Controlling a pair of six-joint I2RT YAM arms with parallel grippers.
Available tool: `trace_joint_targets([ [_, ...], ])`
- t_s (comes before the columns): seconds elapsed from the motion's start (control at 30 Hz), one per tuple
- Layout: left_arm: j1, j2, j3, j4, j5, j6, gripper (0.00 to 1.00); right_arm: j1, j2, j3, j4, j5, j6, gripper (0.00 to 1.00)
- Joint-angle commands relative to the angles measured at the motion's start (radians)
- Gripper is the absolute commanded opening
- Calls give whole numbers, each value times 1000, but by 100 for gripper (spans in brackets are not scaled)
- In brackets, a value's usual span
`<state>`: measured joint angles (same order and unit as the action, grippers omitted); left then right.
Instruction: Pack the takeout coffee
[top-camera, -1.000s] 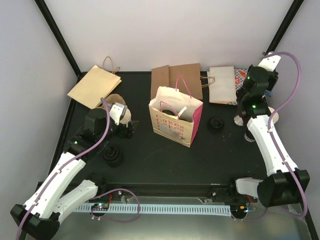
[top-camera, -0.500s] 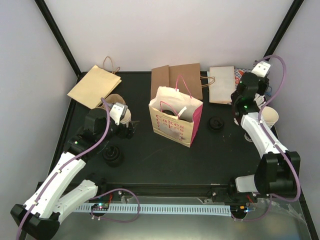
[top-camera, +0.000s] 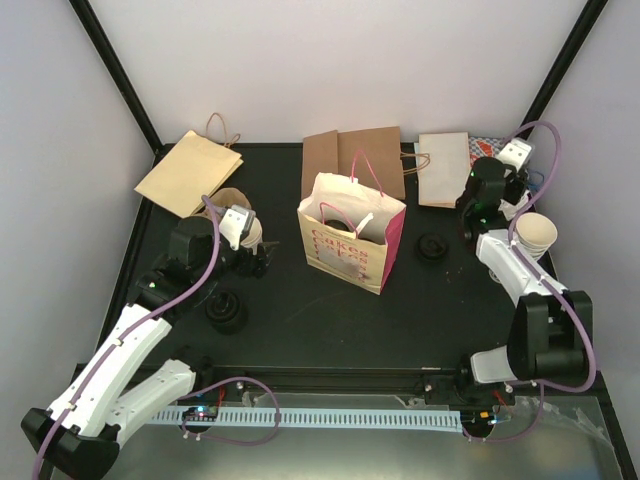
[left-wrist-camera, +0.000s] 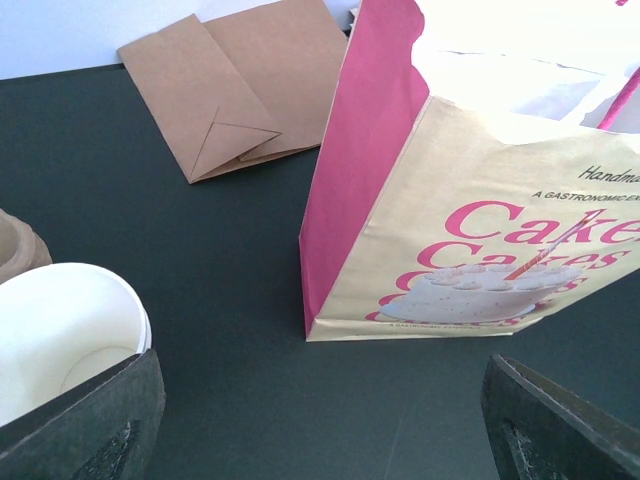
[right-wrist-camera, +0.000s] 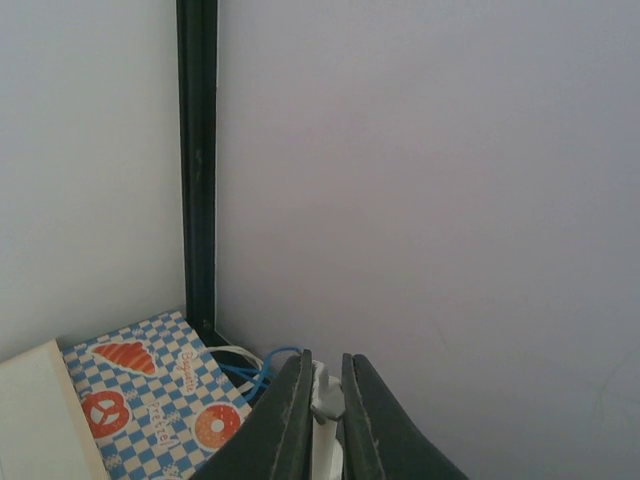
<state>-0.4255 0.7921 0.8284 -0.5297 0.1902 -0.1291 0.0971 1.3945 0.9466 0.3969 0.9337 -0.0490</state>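
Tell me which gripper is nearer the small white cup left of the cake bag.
Left. The left gripper is open right beside the cup, which sits at one of its fingers. The right gripper is at the far right corner, beyond the cake bag.

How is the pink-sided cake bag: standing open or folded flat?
Standing open. The bag is upright on the table, mouth spread, its white inside showing in the top and left wrist views.
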Motion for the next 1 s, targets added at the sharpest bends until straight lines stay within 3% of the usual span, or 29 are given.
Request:
trace_joint_targets([
  [0.0, 6, 4, 4, 23, 31, 20, 89, -6, 43, -12, 16, 58, 117, 12],
  [0.33, 6, 1, 3, 20, 29, 22, 89, -7, 107, -36, -92, 67, 280, 13],
  [0.53, 5, 2, 3, 21, 31, 22, 89, -7, 84, -11, -142, 82, 288, 17],
  [0.57, 6, 3, 3, 20, 30, 22, 89, -7, 79, 1, -155, 85, 284, 23],
  [0.67, 5, 2, 4, 20, 30, 22, 89, -7, 52, 39, -191, 80, 270, 65],
  [0.8, 5, 1, 4, 20, 30, 23, 89, -6, 16, 95, -259, 63, 256, 81],
  [0.9, 5, -1, 3, 19, 31, 22, 89, -7, -7, 149, -348, 36, 263, 99],
  [0.97, 5, -1, 2, 20, 32, 21, 89, -5, -20, 180, -411, 15, 274, 100],
])
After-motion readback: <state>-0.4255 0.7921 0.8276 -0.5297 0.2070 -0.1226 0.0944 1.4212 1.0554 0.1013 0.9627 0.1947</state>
